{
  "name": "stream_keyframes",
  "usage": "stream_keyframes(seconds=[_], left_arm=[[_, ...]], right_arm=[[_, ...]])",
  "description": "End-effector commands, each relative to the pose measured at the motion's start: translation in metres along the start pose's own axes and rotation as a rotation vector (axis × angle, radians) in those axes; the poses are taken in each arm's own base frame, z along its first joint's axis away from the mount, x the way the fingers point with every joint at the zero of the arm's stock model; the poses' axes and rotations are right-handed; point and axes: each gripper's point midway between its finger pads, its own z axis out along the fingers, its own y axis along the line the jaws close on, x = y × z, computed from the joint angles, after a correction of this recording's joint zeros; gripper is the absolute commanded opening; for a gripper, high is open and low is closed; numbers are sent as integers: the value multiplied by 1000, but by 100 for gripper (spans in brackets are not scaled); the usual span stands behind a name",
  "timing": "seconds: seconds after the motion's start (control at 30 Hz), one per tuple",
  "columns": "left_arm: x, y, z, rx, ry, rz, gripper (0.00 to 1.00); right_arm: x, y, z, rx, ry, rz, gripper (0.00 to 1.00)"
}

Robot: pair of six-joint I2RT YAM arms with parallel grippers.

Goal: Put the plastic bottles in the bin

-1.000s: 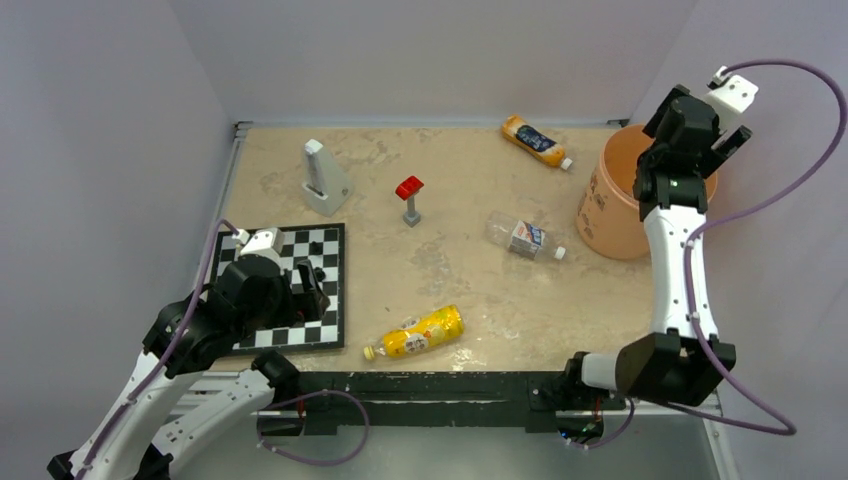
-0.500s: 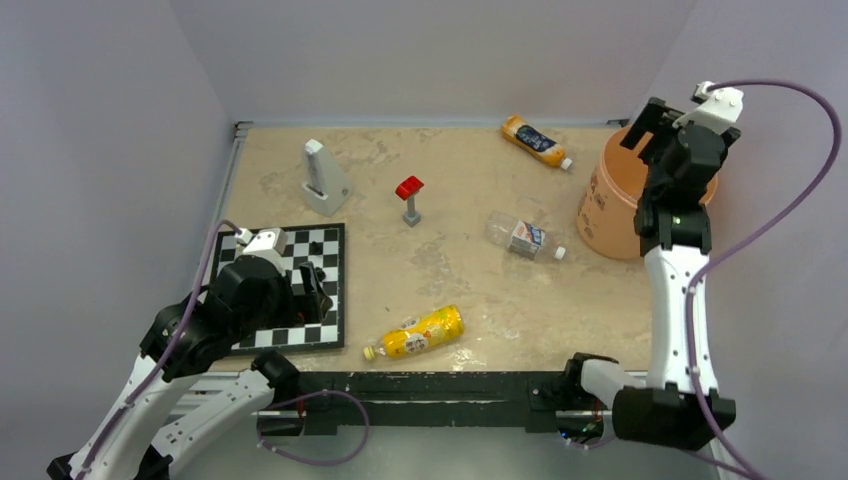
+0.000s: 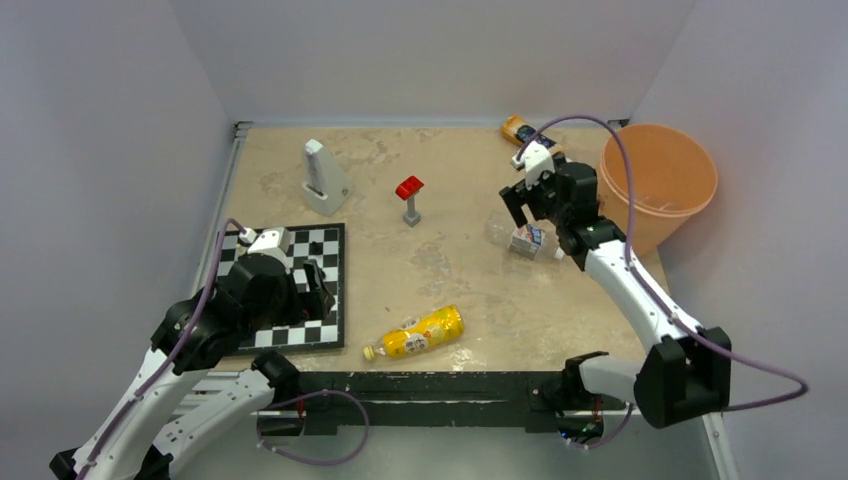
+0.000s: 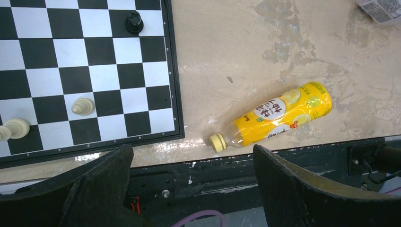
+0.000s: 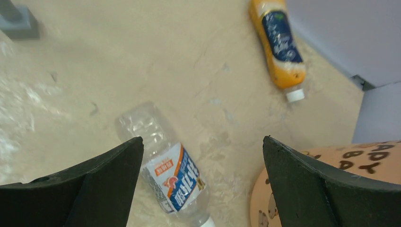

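Note:
The peach-orange bin (image 3: 660,180) stands at the right; its side shows in the right wrist view (image 5: 331,189). A clear bottle (image 3: 528,240) with a white and blue label lies left of it. My right gripper (image 3: 522,208) is open above it, and the bottle (image 5: 168,170) lies below the jaws near the left finger. An orange bottle (image 5: 280,47) with a dark label lies at the back, partly hidden in the top view (image 3: 514,126). A yellow bottle (image 3: 420,332) lies near the front edge. My left gripper (image 3: 316,282) is open over the chessboard, with the yellow bottle (image 4: 274,116) ahead to its right.
A chessboard (image 3: 330,250) with a few pieces (image 4: 82,106) lies at the front left. A white wedge-shaped device (image 3: 322,178) and a red-topped grey stand (image 3: 409,198) stand at the back. Walls close the table at the back and sides. The black front rail (image 4: 227,179) runs along the table's front edge.
My right arm has swung from above the bin to the left and down, over the clear bottle. The left arm has barely moved.

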Motion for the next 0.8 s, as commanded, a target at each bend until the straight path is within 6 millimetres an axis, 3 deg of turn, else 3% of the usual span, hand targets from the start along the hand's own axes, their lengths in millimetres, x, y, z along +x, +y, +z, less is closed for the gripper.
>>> stream_keyframes(seconds=[0.0,0.13,0.27,0.4,0.6,0.77], left_arm=[[-13,-8,-2,50,-88,-69,100],[-13,-15,1,94,-100,-99,100],[-9,-27,1,158,-72,-74,100],[-6,-20,2,128,-63,-61,100],[-5,-16,2,110,-60,-44,100],[-5,-19,5,104,-41,-41,100]], right_arm=[[25,-2,16,-12,77,-153,99],[67,16,38,-136,227,-240,99],[89,30,52,-238,296,-279,99],[111,43,66,-304,368,-264,98],[115,60,79,-370,362,-181,91],[114,65,77,-388,363,-149,74]])
